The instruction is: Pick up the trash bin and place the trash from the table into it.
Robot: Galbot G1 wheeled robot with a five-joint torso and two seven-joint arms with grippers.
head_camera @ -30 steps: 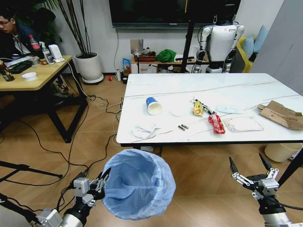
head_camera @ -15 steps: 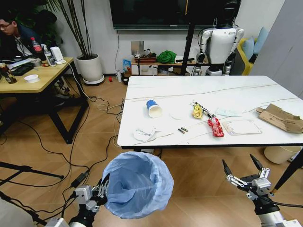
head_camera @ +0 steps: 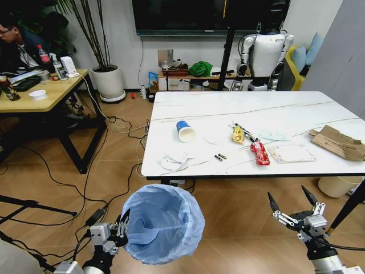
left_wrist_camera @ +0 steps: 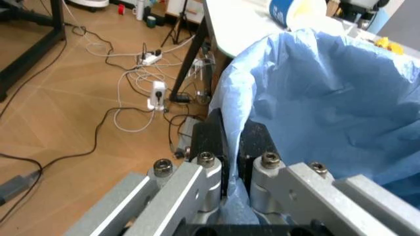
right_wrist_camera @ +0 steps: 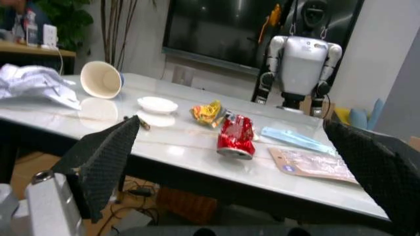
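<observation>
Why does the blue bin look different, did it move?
Yes. The trash bin, gripped by the left gripper, sits slightly lower and farther from the table edge.

Warm herringbone wood floor [head_camera: 51, 171] fills the room, with black cables [head_camera: 117, 123] trailing across it at nine o'clock. A light wooden desk [head_camera: 48, 88] stands at ten o'clock beside a white planter [head_camera: 108, 81] against the pale wall [head_camera: 122, 34]. At twelve o'clock hangs a dark screen [head_camera: 194, 16], a white humanoid robot [head_camera: 265, 51] at one o'clock.
</observation>
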